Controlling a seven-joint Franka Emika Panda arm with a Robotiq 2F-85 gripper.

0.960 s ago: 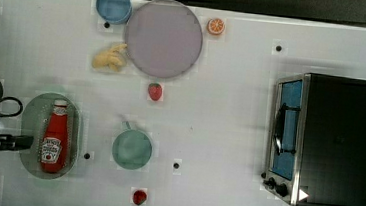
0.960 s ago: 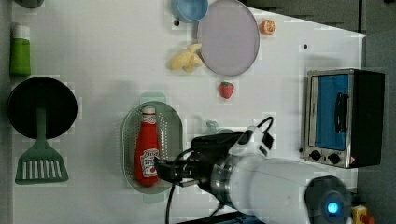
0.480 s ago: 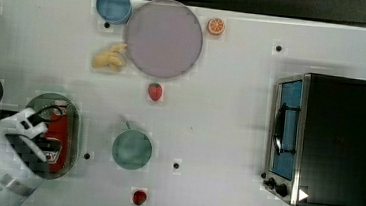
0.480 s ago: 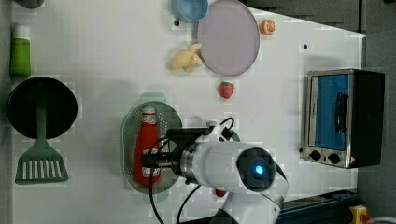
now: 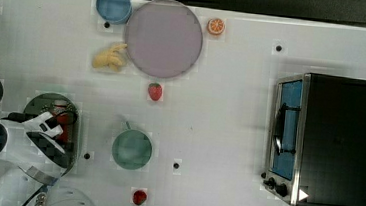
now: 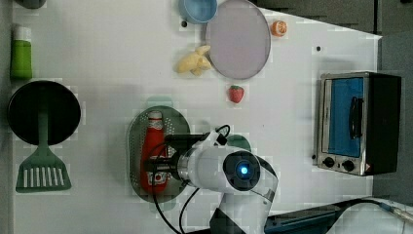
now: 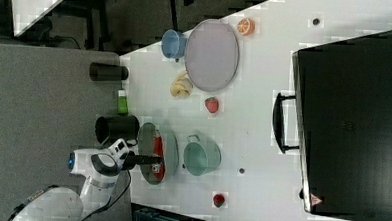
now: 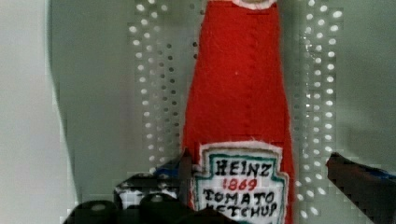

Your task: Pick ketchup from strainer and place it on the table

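Observation:
The red ketchup (image 6: 153,144) lies lengthwise in the pale green strainer (image 6: 135,146) near the left view's middle, white cap pointing away from the arm. My gripper (image 6: 158,153) hovers open over its labelled lower half. In the wrist view the ketchup (image 8: 238,93) runs up the middle, with the dark fingertips (image 8: 184,165) standing on either side of the label and the gripper (image 8: 261,179) straddling it. In the top view the arm covers most of the strainer (image 5: 45,100), leaving a strip of ketchup (image 5: 62,120) showing. The white table (image 5: 220,111) spreads all around.
A teal cup (image 5: 131,149) stands just beside the strainer. Strawberries (image 5: 155,91) (image 5: 139,197), a purple plate (image 5: 164,37), a blue cup (image 5: 114,5) and a banana (image 5: 108,59) lie farther off. A toaster oven (image 5: 325,140) sits at the top view's right. A black pan (image 6: 44,112) and green spatula (image 6: 43,170) flank the strainer.
The arm has come down lower over the strainer and now covers most of the ketchup in the top view. The fingers have stayed open.

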